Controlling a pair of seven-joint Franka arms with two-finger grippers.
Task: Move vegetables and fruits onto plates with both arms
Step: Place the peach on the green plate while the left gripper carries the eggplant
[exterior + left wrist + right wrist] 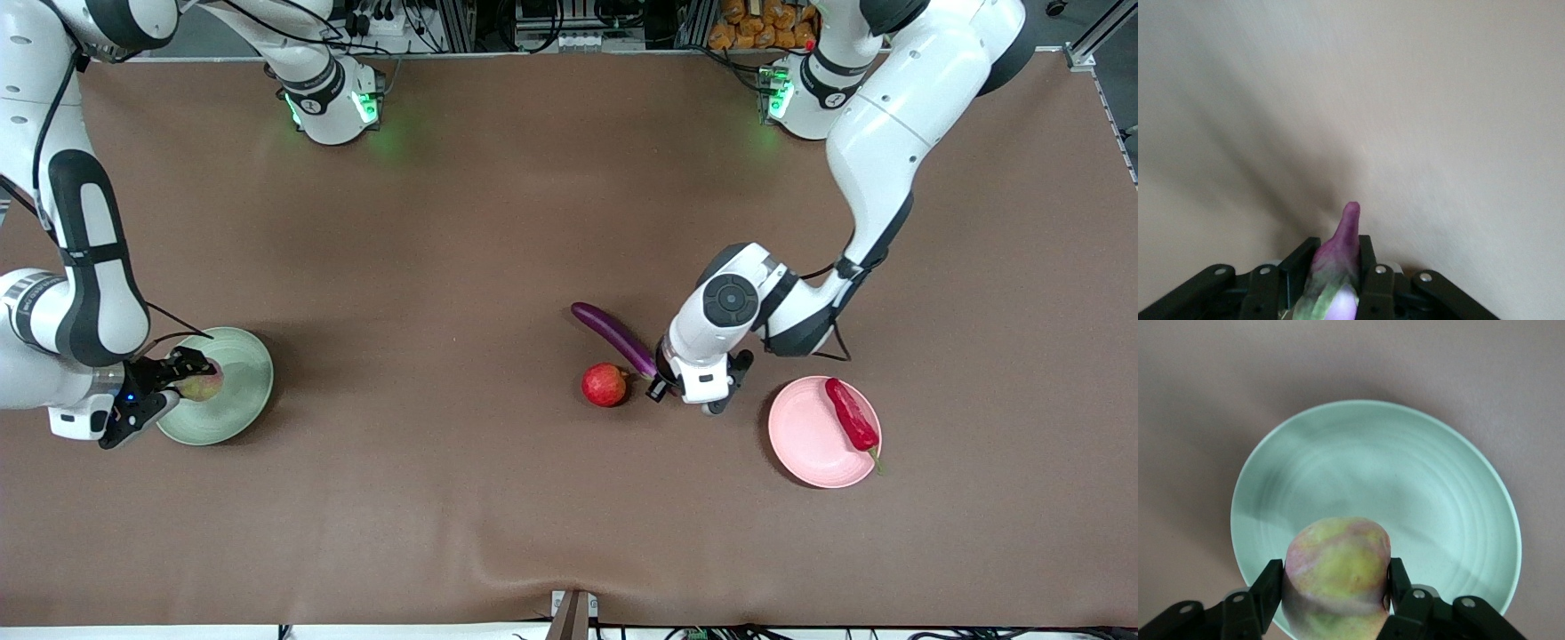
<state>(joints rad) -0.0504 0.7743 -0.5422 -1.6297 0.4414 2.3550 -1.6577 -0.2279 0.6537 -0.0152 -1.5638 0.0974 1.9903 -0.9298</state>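
The brown-covered desk (498, 222) carries everything, and two transfers are under way at once. At the right arm's end, close to that edge, sits the pale green plate (240, 391); the right gripper (164, 391) hangs over it with the lumpy yellow-pink fruit (1338, 577) between its fingers (1268, 590). The fingers lie alongside the fruit, but whether they are pressing or letting go I cannot tell. That step looks like the put-down; next the jaws must part fully and the arm lift straight up, so the fruit does not roll off.

Toward the left arm's end lies the pale pink plate (809, 436), the red pepper (852, 414) already on it. Near the desk's middle the left gripper (662, 378) is clamped on the stem end of the purple eggplant (613, 336), which lies on the desk. The next move calls for a lift and a carry to the pink plate, minding the long body's swing. The round red fruit (605, 385) waits just beside the eggplant.

No brand, label or writing can be read.
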